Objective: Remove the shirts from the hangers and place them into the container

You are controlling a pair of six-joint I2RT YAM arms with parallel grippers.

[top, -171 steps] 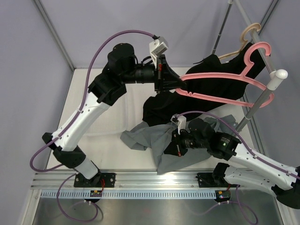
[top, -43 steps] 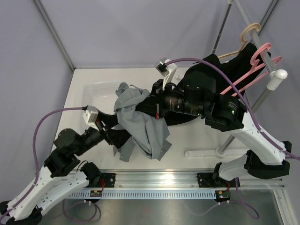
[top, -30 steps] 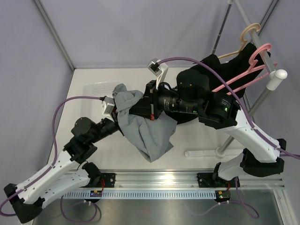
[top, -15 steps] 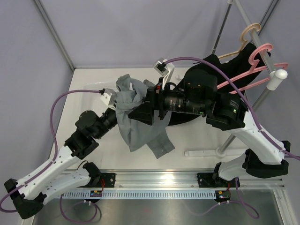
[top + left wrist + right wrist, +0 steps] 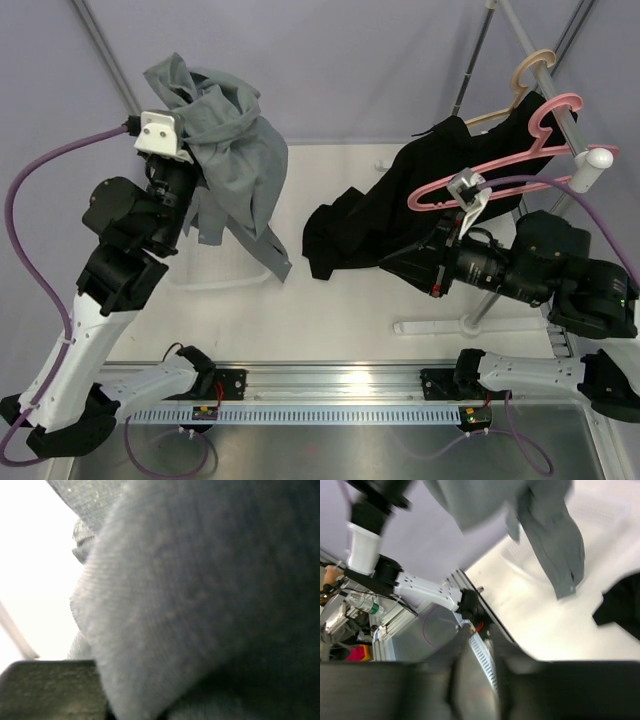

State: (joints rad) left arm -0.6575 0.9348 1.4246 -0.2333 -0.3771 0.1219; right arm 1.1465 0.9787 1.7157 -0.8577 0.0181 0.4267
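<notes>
Grey shirt [image 5: 238, 150] now lifted high

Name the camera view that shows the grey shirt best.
The top external view: the whole grey shirt hangs there, sharp. The left wrist view shows only blurred cloth; the right wrist view, its dangling lower part.

The left arm [image 5: 118, 262] holds the grey shirt [image 5: 238, 150] high above the container [image 5: 205, 284] on the table's [image 5: 330, 320] left side, cloth trailing down. Toward the right edge, the black shirt [image 5: 370, 220] hangs from the pink hanger [image 5: 520, 150] on the rack [image 5: 563, 206], the right gripper [image 5: 388, 263] high just beside it.
</notes>
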